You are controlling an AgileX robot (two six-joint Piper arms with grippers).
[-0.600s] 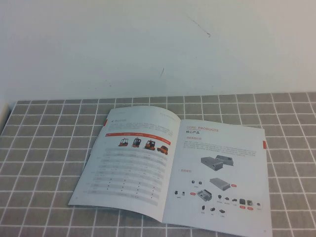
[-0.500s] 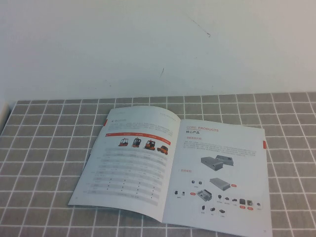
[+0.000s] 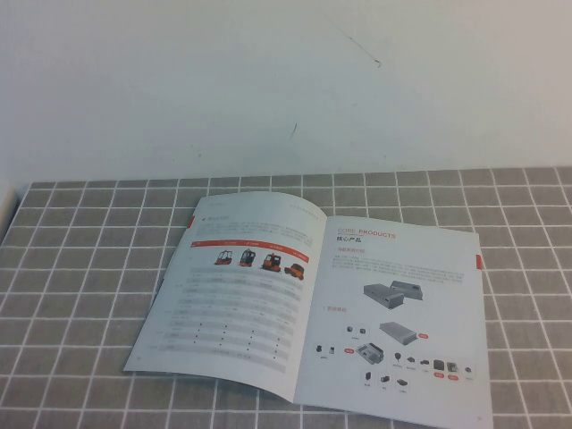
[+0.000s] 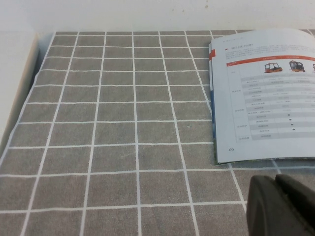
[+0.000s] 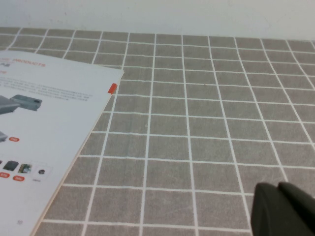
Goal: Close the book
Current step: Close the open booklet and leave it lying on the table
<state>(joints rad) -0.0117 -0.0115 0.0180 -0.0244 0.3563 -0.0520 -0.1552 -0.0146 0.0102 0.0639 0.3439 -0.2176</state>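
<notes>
The left gripper hovers low over the gray checked counter, out of the high view, its jaws drawn together with only a thin seam between them. Just beyond it lies the near outer corner of the left page of the book, which rests open and face up in the middle of the counter. The spine, its long axis, runs from the far side toward the robot, leaning slightly left as it nears. The left page bows up a little beside it, while the right page lies flat. The right gripper, jaws likewise narrow, hangs well apart from that page's outer edge, so the left arm looks nearer.
</notes>
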